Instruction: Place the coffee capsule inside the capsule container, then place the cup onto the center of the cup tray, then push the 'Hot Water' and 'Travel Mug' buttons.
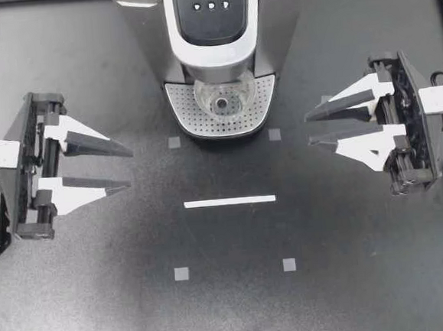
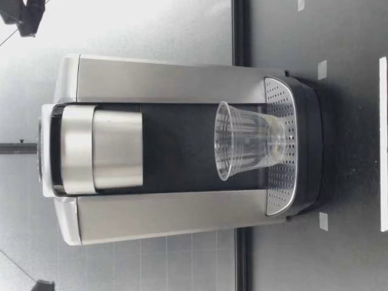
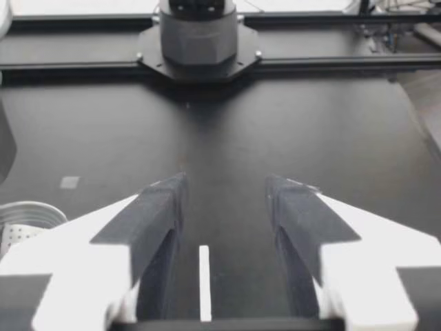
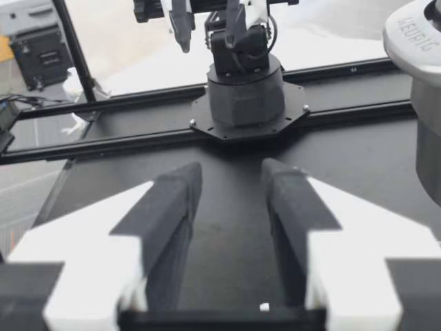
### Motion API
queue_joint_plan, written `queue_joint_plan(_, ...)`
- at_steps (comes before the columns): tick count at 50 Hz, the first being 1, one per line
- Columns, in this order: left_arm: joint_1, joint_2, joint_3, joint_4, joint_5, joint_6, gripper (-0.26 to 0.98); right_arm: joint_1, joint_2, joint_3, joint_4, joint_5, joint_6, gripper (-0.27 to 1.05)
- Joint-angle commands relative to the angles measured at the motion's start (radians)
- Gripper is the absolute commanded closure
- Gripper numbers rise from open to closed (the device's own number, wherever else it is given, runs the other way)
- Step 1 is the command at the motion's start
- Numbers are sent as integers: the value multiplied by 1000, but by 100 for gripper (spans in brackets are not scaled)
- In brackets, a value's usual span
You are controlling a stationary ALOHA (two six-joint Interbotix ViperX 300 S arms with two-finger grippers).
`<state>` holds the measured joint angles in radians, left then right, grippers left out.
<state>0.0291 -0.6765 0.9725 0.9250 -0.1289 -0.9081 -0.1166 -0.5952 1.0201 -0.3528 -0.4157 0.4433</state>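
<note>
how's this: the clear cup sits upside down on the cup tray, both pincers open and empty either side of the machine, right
Not quite. The cup stands upright on the cup tray, mouth up, as the low view shows. The rest holds: my left pincer and my right pincer are open and empty, either side of the coffee machine.

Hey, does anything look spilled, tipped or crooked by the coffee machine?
Nothing stands out. The clear cup stands upright on the cup tray, no spill shows, and my left gripper and right gripper are open, empty, apart from the coffee machine.
</note>
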Motion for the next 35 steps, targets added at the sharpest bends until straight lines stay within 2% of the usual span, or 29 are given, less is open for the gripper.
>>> queue_joint_plan(1, 3, -3, -25, -2, -3, -2, 30, 8, -11, -17, 2, -11, 0, 30)
queue_joint_plan(35, 3, -5, -25, -2, -8, 0, 30, 6, -31, -6, 2, -11, -2, 30)
